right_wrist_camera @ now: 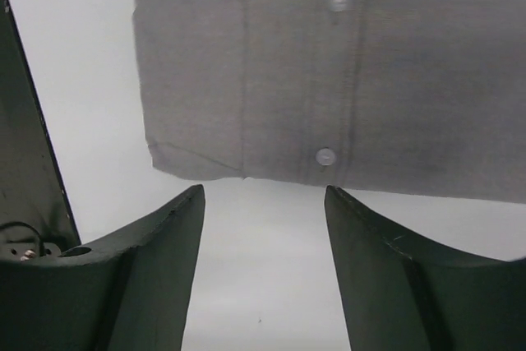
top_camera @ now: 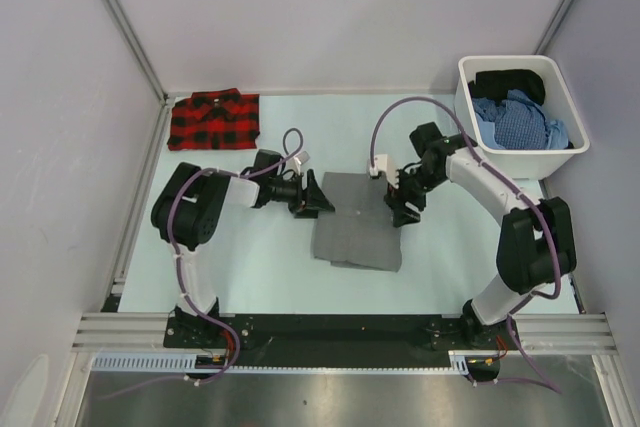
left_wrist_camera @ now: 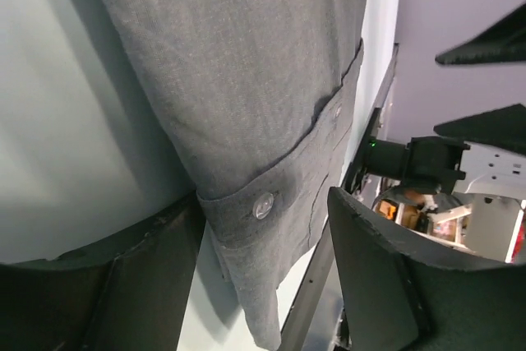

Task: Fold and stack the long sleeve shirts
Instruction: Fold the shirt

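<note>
The grey long sleeve shirt [top_camera: 357, 220] lies folded into a rectangle at the table's middle. The red-and-black plaid shirt [top_camera: 213, 119] lies folded at the back left. My left gripper [top_camera: 315, 197] sits at the grey shirt's left edge. In the left wrist view the left gripper [left_wrist_camera: 263, 240] is open, with the shirt's button placket [left_wrist_camera: 283, 195] lying between its fingers. My right gripper [top_camera: 405, 205] hovers at the shirt's right edge. The right wrist view shows the right gripper [right_wrist_camera: 263, 191] open and empty, with the grey shirt's button placket [right_wrist_camera: 329, 80] just beyond its tips.
A white bin [top_camera: 470, 107] at the back right holds blue and black clothes. Grey walls close in the table on the left, back and right. A metal rail [top_camera: 340, 332] carries both arm bases along the near edge.
</note>
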